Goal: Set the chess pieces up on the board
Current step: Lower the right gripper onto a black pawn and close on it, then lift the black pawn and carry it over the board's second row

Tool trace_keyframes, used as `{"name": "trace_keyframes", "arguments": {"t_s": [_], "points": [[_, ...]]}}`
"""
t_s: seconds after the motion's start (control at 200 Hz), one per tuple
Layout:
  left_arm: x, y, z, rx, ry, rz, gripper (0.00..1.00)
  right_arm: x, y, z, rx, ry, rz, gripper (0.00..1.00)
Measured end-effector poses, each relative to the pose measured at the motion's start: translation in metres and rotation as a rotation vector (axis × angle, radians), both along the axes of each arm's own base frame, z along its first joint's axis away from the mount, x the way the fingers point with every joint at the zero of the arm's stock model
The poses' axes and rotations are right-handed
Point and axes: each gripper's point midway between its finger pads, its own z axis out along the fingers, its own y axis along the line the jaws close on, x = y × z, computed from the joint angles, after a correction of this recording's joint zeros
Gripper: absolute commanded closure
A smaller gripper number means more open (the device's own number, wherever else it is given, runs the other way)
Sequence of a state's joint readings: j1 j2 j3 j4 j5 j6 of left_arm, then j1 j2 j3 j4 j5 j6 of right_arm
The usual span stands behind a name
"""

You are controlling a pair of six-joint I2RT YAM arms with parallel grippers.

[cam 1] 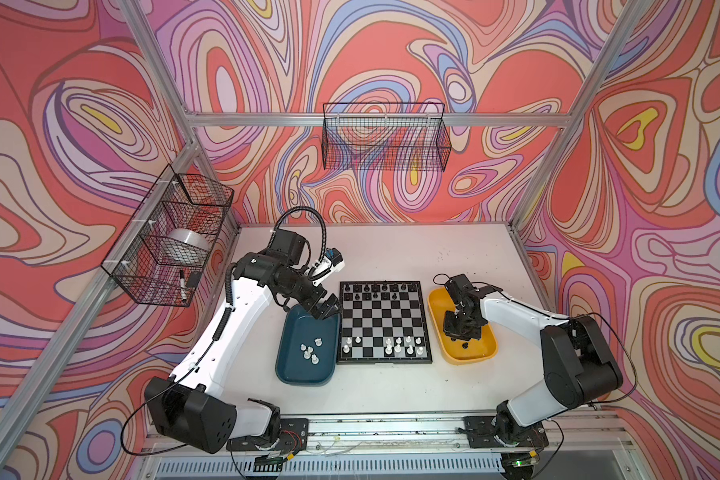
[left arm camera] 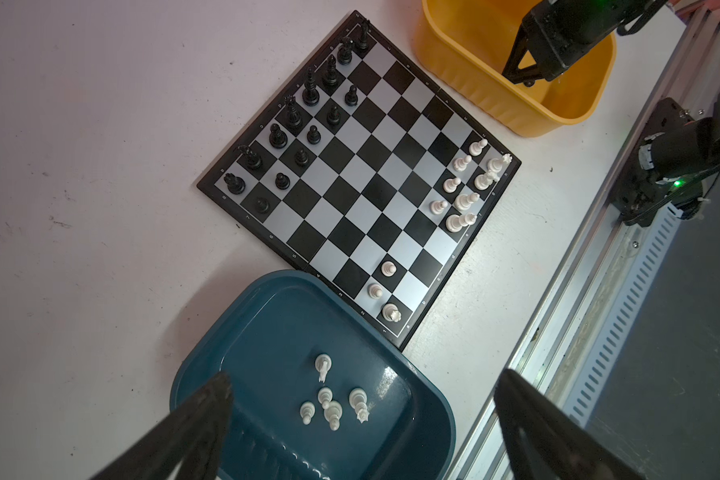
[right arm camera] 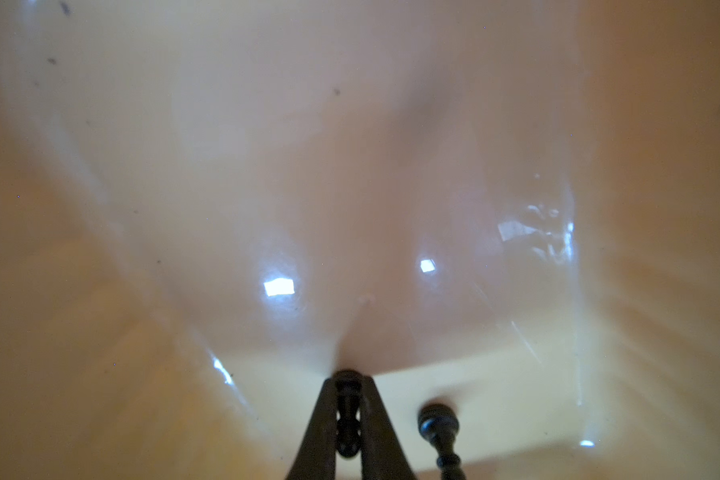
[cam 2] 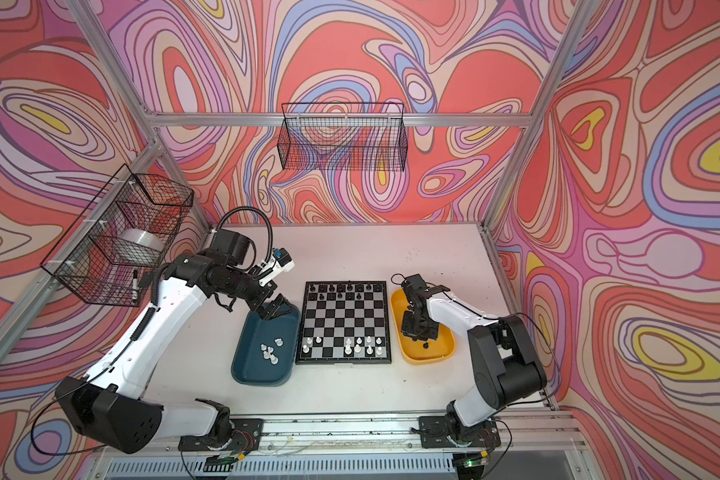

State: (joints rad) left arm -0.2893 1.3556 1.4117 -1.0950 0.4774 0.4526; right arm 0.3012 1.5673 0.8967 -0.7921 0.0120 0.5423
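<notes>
The board (cam 1: 385,320) (cam 2: 344,322) (left arm camera: 362,187) lies mid-table. Black chess pieces (cam 1: 375,287) stand in its far rows. White chess pieces (cam 1: 398,347) stand along its near rows. Several white chess pieces (cam 1: 308,353) (left arm camera: 333,405) lie in the teal tray (cam 1: 304,374). My left gripper (cam 1: 327,309) (left arm camera: 366,380) hangs open over that tray's far end, holding nothing. My right gripper (cam 1: 461,337) (right arm camera: 347,380) is down in the yellow tray (cam 1: 481,353), shut on a black chess piece (right arm camera: 347,415). Another black piece (right arm camera: 437,424) lies beside it.
A wire basket (cam 1: 175,237) on the left wall holds a tape roll and a marker. A second wire basket (cam 1: 385,137) hangs on the back wall. An aluminium rail (cam 1: 371,428) runs along the table's front edge between the arm bases.
</notes>
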Motion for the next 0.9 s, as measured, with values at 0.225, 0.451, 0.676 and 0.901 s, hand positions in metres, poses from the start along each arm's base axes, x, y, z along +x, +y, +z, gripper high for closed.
{"name": "trace_keyframes", "arguments": {"t_s": [0.225,0.451,0.676,0.901], "points": [[0.0,0.0,0.0,0.002,-0.001,0.001,0.01,0.001,-0.001,0.001,-0.006,-0.004,0.004,0.9],[0.0,0.001,-0.002,0.007,0.001,0.003,0.02,0.009,0.0,0.01,-0.011,-0.022,0.017,0.9],[-0.001,0.002,-0.005,0.012,0.008,0.004,0.02,0.016,0.001,0.02,-0.018,-0.034,0.032,0.9],[-0.001,0.002,-0.007,0.013,0.012,0.005,0.02,0.021,0.002,0.031,-0.02,-0.045,0.045,0.9]]}}
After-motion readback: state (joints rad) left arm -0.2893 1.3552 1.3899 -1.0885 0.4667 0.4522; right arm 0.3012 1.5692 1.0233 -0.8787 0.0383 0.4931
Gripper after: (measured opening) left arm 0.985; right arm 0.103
